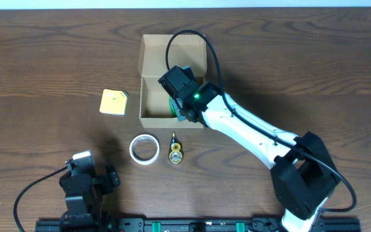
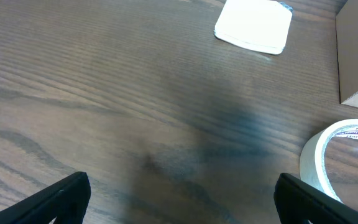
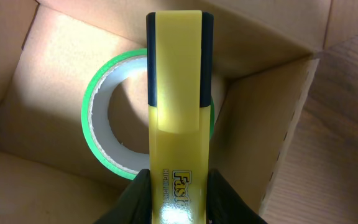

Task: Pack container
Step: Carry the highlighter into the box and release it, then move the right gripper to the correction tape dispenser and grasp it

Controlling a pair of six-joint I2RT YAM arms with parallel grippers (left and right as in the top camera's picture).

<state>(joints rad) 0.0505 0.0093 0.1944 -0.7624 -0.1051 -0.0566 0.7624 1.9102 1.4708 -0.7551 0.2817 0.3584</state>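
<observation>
The container (image 1: 148, 87) is an open tan cardboard box with its flap lid folded back, at the table's middle. Its inner wall shows in the right wrist view (image 3: 272, 112). A green tape roll (image 3: 107, 121) lies on the box floor; a sliver of it shows from above (image 1: 172, 106). My right gripper (image 1: 184, 102) is over the box's right side, shut (image 3: 178, 202) on a yellow highlighter (image 3: 176, 81) with a dark cap that points into the box above the roll. My left gripper (image 2: 179, 199) is open and empty, low over bare table at the front left (image 1: 85, 174).
A pale-yellow square pad (image 1: 113, 102) lies left of the box, also in the left wrist view (image 2: 253, 25). A white tape roll (image 1: 144, 149) and a small yellow-black item (image 1: 175, 153) lie in front of the box. The roll shows in the left wrist view (image 2: 340, 158).
</observation>
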